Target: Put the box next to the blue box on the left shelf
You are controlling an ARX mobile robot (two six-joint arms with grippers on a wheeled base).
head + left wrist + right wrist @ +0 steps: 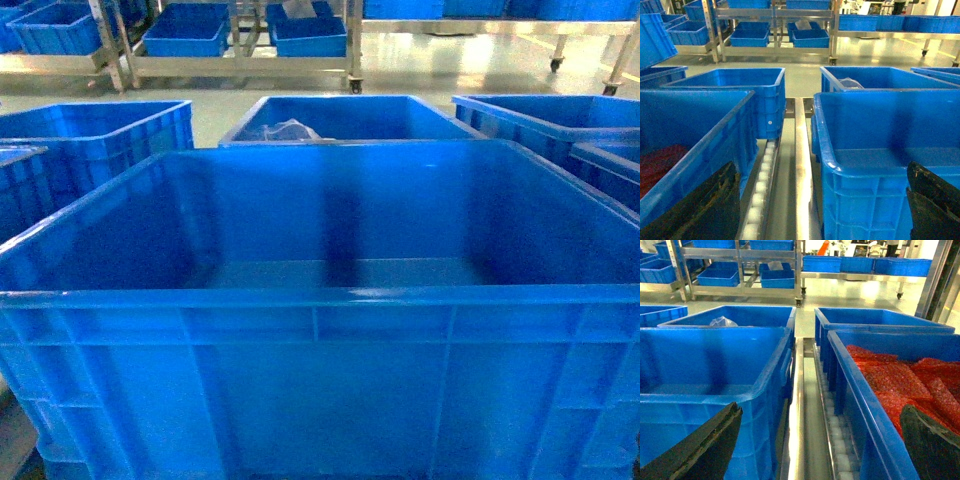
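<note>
Crate [320, 300], large, blue, empty, fills near head view. Shelves [230, 50] with blue boxes [185, 35] stand far across floor, left of centre. Left end effector [822, 205] spread, straddling crate's left wall; right end effector [820, 445] spread, straddling its right wall and neighbouring crate of red packets [900, 385]; neither pinching anything. Judgement: if lifting crate, grip both rims evenly, keep level.

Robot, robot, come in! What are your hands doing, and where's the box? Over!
Both grippers open, holding nothing. Big blue crate right in front, looks empty. Shelves far across the floor. Crates all around.
</note>
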